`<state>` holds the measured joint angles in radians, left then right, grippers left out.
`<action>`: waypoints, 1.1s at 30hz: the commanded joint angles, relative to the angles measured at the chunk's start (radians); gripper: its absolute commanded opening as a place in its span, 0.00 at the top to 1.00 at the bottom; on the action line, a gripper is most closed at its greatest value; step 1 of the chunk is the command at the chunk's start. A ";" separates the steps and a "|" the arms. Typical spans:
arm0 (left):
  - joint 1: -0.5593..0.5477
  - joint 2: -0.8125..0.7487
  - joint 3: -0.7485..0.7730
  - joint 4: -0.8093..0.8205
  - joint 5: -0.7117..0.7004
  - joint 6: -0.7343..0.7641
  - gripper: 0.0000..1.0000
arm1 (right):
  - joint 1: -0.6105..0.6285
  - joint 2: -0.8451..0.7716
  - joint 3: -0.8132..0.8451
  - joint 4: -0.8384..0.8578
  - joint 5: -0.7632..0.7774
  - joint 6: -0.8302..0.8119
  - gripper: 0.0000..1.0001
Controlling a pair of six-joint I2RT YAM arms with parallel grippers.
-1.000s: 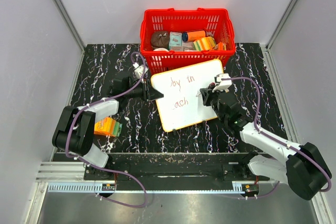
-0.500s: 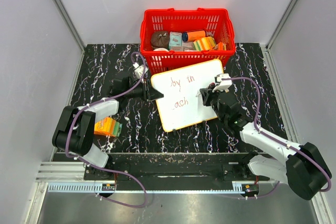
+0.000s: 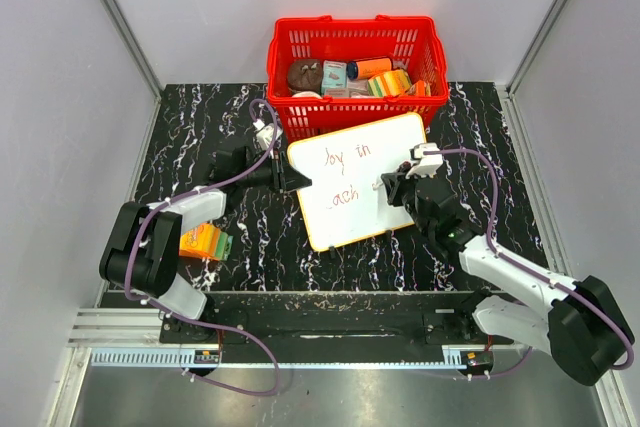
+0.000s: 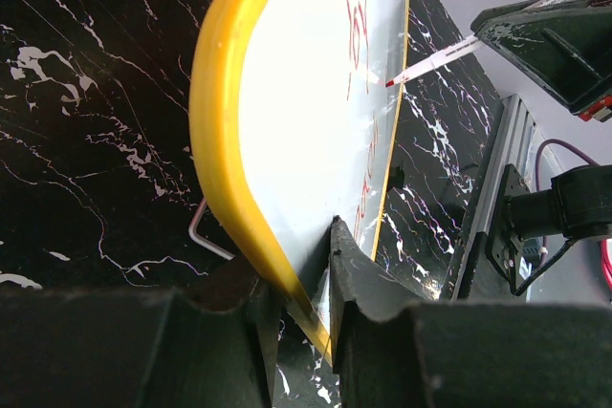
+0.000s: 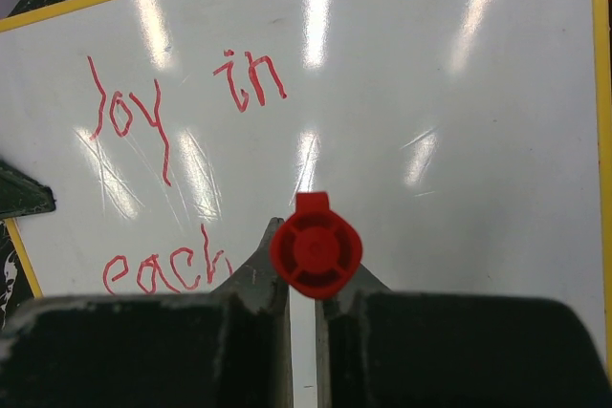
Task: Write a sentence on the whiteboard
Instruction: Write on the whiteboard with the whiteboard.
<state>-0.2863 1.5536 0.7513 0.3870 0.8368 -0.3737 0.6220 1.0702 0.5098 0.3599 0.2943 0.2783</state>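
Black marbled table (image 3: 200, 117). Red basket (image 3: 350, 115) sitting way back at 12. Tilted whiteboard (image 3: 365, 222) propped dead centre, just in front of the basket. Small orange box (image 3: 205, 241) lying down around 8.

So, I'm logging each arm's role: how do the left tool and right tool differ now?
The left tool grips the whiteboard by its yellow rim; the right tool grips a red-ended marker. The left tool sits at the board's left edge; the right tool hangs over its face. Both are gripping something.

Just behind whiteboard (image 3: 352, 222), red basket (image 3: 335, 113)
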 commanded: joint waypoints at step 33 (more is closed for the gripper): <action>-0.025 0.040 -0.004 -0.063 -0.136 0.190 1.00 | 0.010 0.002 0.052 0.051 0.025 -0.010 1.00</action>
<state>-0.2871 1.5536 0.7513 0.3870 0.8364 -0.3737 0.6220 1.0695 0.5129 0.3550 0.2974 0.2810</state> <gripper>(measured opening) 0.244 0.099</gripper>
